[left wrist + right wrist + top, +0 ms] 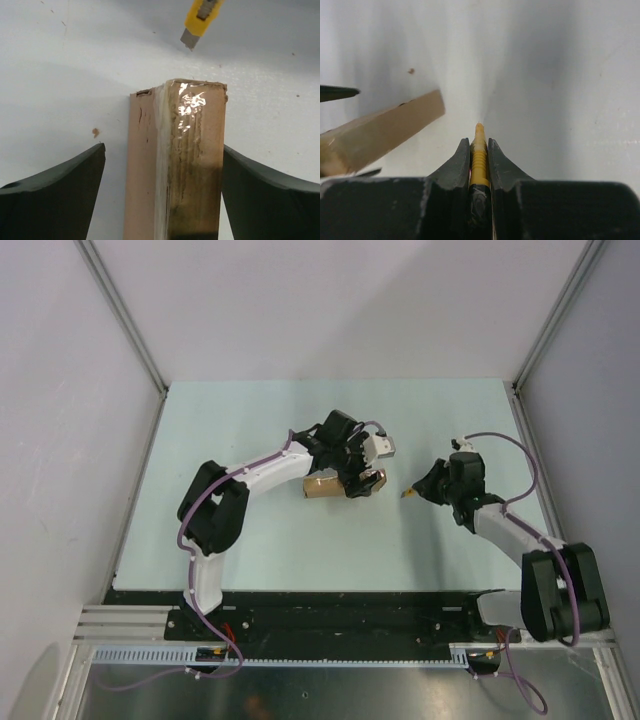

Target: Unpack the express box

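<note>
Left pincer (163,150) open astride the express box (192,165), near end cropped; right pincer (479,141) grips yellow knife (201,20), mostly hidden.

From above, the left gripper (362,480) covers the right end of the express box (318,486), which lies in the middle of the table (250,420) well off every edge. The yellow utility knife (409,492) is too small there to show its blade. The left wrist view cuts off the box's near end at the bottom and all but the knife's tip at the top; in the right wrist view the right gripper (479,142) hides all but a thin yellow edge of the knife, and the box runs off the left edge.
</note>
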Motion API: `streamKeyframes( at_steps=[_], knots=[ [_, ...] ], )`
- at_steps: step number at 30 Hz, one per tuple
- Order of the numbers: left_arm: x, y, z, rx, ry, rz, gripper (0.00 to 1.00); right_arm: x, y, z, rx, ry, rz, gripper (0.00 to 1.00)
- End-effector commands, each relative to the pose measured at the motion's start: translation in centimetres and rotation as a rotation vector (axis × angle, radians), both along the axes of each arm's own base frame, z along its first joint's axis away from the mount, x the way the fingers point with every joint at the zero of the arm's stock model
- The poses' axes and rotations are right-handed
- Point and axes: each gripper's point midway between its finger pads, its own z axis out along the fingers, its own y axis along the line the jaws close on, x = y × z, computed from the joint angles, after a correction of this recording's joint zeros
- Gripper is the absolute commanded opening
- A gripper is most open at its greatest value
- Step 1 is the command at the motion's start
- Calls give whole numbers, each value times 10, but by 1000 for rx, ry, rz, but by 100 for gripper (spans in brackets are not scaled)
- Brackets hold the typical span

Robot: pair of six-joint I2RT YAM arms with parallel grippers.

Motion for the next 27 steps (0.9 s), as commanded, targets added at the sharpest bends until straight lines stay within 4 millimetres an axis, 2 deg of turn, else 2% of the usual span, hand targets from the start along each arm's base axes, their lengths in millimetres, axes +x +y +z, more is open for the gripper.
streamKeyframes(
  at_steps=[1,3,6,7,9,10,12,15,17,19,20,23,25,27],
  knots=[
    [-9,1,1,1,51,-23,100,12,-3,-13,57,75,-59,7],
    [-9,3,-2,7,50,-24,100,15,-6,-28,78,122,-77,9],
    [-10,4,-8,17,55,-28,100,15,-5,-37,103,160,-88,20],
    [-10,4,-8,18,55,-26,100,15,-5,-38,111,165,-90,28],
    [-9,5,-9,20,53,-26,100,14,-6,-40,115,180,-105,38],
    [-8,6,-8,19,50,-23,100,14,-9,-40,109,179,-117,47],
    [-7,6,-6,18,47,-23,100,14,-14,-39,87,183,-139,57],
    [-4,6,-2,12,38,-19,100,14,-22,-35,44,196,-163,65],
    [-3,7,1,7,31,-17,100,14,-29,-29,19,192,-190,68],
    [-1,9,3,11,26,-9,100,19,-37,-15,-9,152,-223,72],
    [-2,9,3,10,24,-12,100,17,-45,-14,-34,156,-257,73],
    [-1,12,7,7,19,-5,100,20,-63,8,-93,97,-331,75],
    [-2,15,9,5,17,2,100,26,-63,28,-98,29,-319,75],
    [-3,18,12,3,18,5,100,33,-52,43,-71,-24,-248,74]
  ],
)
